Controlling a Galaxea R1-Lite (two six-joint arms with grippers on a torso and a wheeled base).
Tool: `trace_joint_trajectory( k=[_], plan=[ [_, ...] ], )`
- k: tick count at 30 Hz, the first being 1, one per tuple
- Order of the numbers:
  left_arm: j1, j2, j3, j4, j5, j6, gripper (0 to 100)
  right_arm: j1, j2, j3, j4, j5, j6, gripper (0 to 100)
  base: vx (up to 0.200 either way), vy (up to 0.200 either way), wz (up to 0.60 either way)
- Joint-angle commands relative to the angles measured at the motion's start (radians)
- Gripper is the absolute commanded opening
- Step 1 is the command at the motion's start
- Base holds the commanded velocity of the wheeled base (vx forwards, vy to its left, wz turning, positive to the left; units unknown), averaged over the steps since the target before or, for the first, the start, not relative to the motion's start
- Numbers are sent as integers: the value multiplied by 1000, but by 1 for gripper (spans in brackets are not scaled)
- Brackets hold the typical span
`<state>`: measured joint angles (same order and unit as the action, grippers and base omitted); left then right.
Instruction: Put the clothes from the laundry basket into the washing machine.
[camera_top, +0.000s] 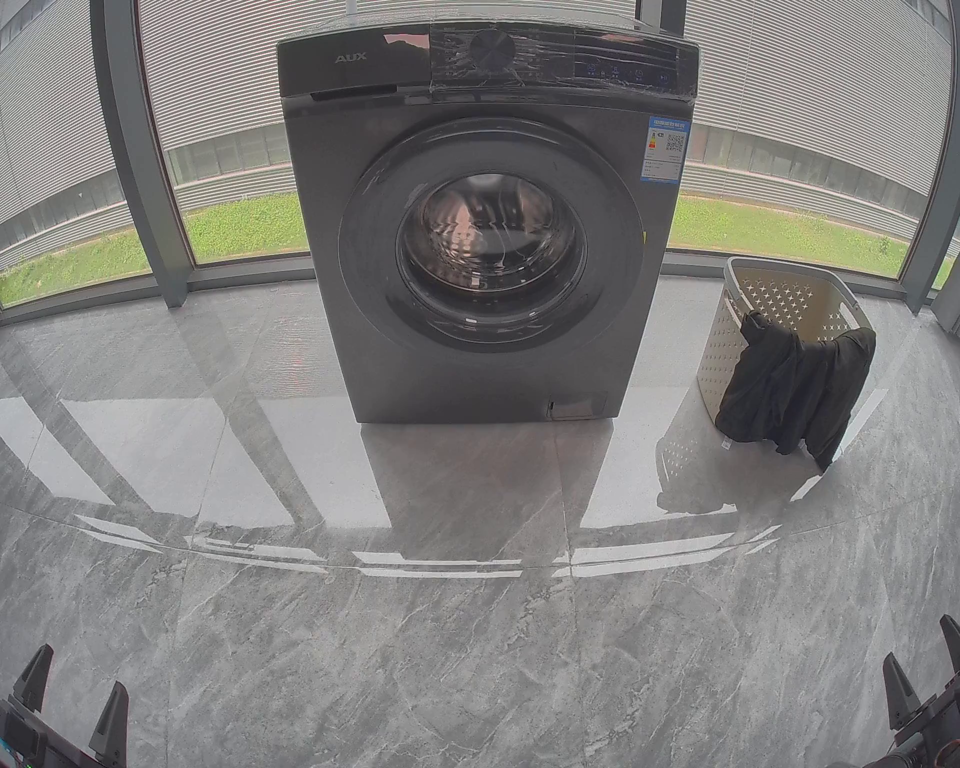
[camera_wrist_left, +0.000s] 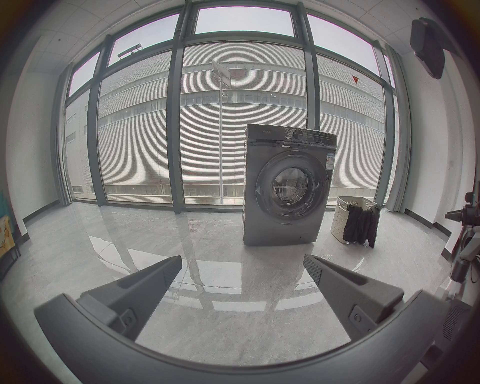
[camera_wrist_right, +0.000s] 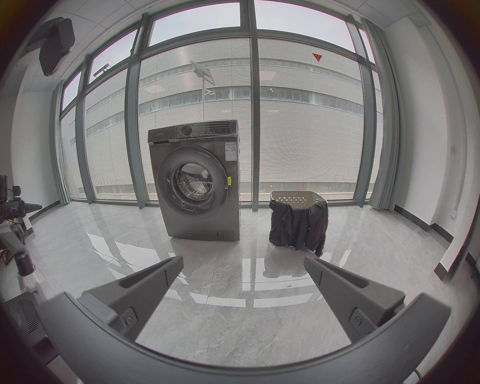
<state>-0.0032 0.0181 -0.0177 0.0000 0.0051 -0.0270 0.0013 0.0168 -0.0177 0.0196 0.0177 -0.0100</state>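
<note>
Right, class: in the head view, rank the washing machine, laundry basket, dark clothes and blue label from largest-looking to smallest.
1. washing machine
2. laundry basket and dark clothes, unranked: they look about alike
3. blue label on the machine

The left gripper (camera_wrist_left: 242, 260) and right gripper (camera_wrist_right: 243, 260) look alike: two dark grey, wedge-shaped fingers (camera_wrist_left: 135, 295) tapering to blunt tips, each with a round screw (camera_wrist_left: 129, 318) near its base, set on a curved dark bar (camera_wrist_left: 70, 332). Inner faces seem finely ribbed.
</note>
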Motion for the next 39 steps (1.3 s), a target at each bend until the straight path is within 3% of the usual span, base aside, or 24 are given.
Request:
trace_joint_trajectory(
  k=[1, 34, 39],
  plan=[
    [0, -15, 16, 0, 1, -5, 100, 0, 0, 8, 0, 1, -1, 100, 200, 0, 0],
    [0, -15, 16, -2, 1, -5, 100, 0, 2, 8, 0, -1, -1, 100, 200, 0, 0],
    [0, -15, 16, -2, 1, -2, 100, 0, 0, 10, -1, -4, 2, 100, 0, 0, 0]
  ],
)
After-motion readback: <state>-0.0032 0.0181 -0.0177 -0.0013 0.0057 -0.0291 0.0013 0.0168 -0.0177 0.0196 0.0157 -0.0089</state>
